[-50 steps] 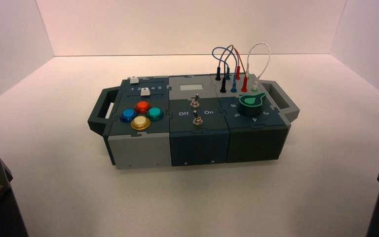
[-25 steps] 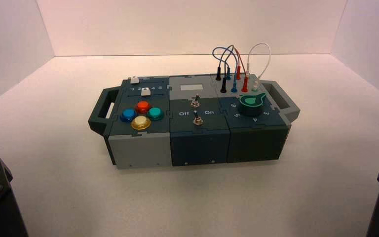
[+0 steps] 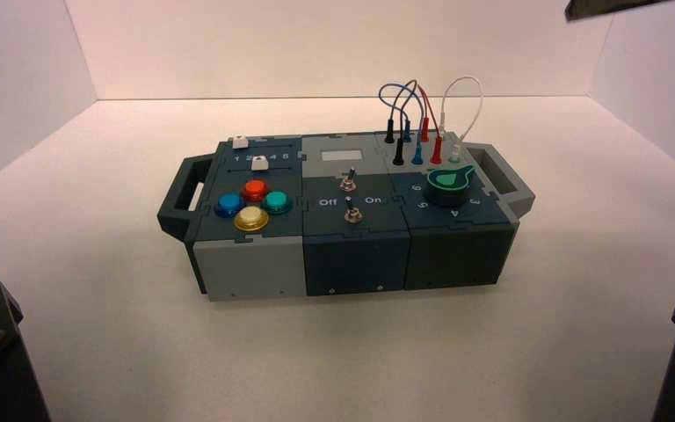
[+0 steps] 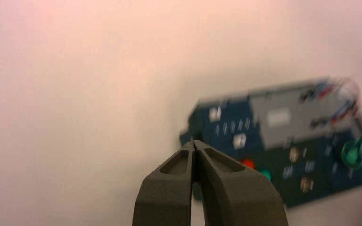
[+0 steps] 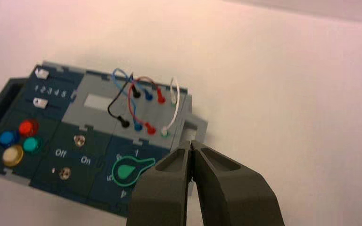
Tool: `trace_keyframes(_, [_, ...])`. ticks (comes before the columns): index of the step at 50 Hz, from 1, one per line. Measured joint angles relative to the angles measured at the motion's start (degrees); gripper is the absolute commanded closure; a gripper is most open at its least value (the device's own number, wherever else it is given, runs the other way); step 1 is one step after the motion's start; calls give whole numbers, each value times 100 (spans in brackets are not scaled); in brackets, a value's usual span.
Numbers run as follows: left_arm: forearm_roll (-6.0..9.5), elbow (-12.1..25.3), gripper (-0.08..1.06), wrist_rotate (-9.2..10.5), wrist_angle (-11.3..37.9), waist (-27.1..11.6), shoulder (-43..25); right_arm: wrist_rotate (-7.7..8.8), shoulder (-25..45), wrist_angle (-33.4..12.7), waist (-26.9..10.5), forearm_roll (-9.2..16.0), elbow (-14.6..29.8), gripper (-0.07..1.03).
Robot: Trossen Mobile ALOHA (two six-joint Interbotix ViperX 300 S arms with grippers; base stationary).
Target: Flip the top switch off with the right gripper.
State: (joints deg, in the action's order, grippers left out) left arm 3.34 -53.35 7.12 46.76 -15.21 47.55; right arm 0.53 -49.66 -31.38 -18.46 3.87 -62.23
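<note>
While right gripper [image 5: 191, 143] hangs above box [image 3: 255, 268], fingers pressed together — top switch [image 5: 79, 140] untouched; left gripper [image 4: 195, 143] likewise closed.

The dark teal and grey control box [image 3: 344, 211] sat on the white tabletop [image 3: 334, 352], with handles at its left and right ends. Its left section carried four round coloured buttons [image 3: 252, 204], red, blue, green and yellow, and two small white sliders [image 3: 249, 151] beyond them. In the middle stood the two tiny silver toggle levers, the top switch [image 3: 347, 183] on the far side, the bottom switch [image 3: 349, 212] nearer. At the right sat the green pointer knob [image 3: 449, 181], with looping wires [image 3: 422, 110] plugged in behind it. Dark arm bases showed in both near corners.
</note>
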Motion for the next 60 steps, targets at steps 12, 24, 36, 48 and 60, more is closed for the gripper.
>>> trace_keyframes(12, [114,185,101,18,501,-387,-923,0,378,-167,-18,149,114,99])
trace_keyframes(24, [281,264,101,18,360,-510,-1679,0,536,-202,-141,193,167,99])
trace_keyframes(36, [378,272,101,9,185,-519,-2355,-9,615,-272,-369,352,211,99])
trace_keyframes(48, [396,343,101,18,123,-536,-3076,0,861,-448,-404,448,272,99])
trace_keyframes(60, [466,492,101,18,-114,-650,-3806,0,1230,-527,-598,536,448,99])
